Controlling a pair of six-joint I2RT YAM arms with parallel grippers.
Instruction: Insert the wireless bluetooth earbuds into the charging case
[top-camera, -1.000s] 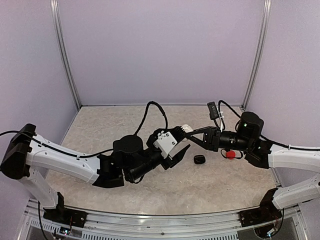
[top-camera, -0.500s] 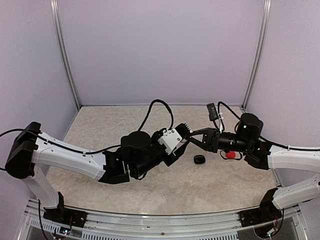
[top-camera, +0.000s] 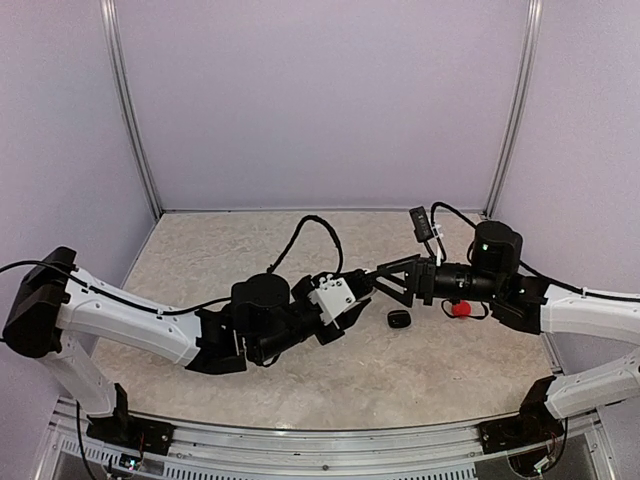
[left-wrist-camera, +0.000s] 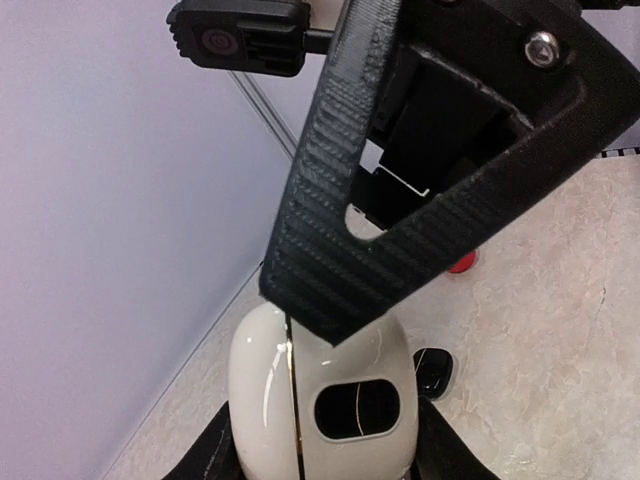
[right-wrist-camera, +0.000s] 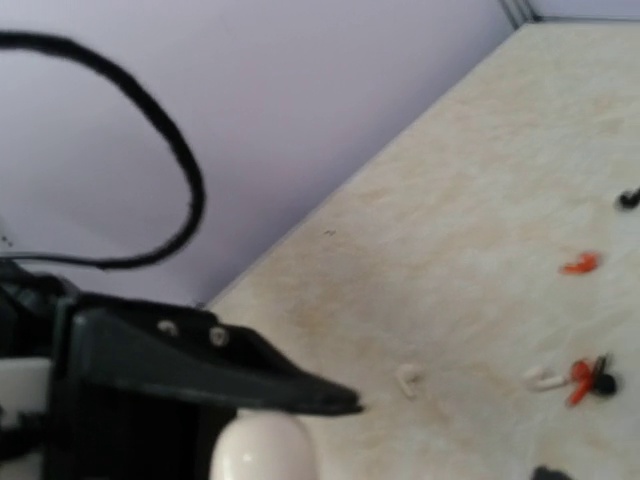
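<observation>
My left gripper (left-wrist-camera: 325, 445) is shut on a white pebble-shaped charging case (left-wrist-camera: 330, 350), one black finger against each side. The case shows a thin vertical seam and a dark oval opening. One ribbed finger (left-wrist-camera: 400, 200) of the right gripper crosses just above the case's top. From above, my right gripper (top-camera: 386, 281) stands open, tip to tip with the left gripper (top-camera: 355, 291), over the table's middle. The right wrist view shows the case top (right-wrist-camera: 262, 450) under that finger (right-wrist-camera: 200, 365). Loose earbuds lie on the table: a white one (right-wrist-camera: 407, 377) and a white, red and black cluster (right-wrist-camera: 580, 378).
A black case (top-camera: 399, 319) lies on the table just below the two grippers, and a red case (top-camera: 460, 308) sits under the right forearm. More small earbuds, red (right-wrist-camera: 578, 264) and black (right-wrist-camera: 628, 198), are scattered farther off. Purple walls close in the beige table (top-camera: 400, 380).
The right gripper has sprung open and let go of the white case. The left gripper has closed round the case and drawn slightly back to the left.
</observation>
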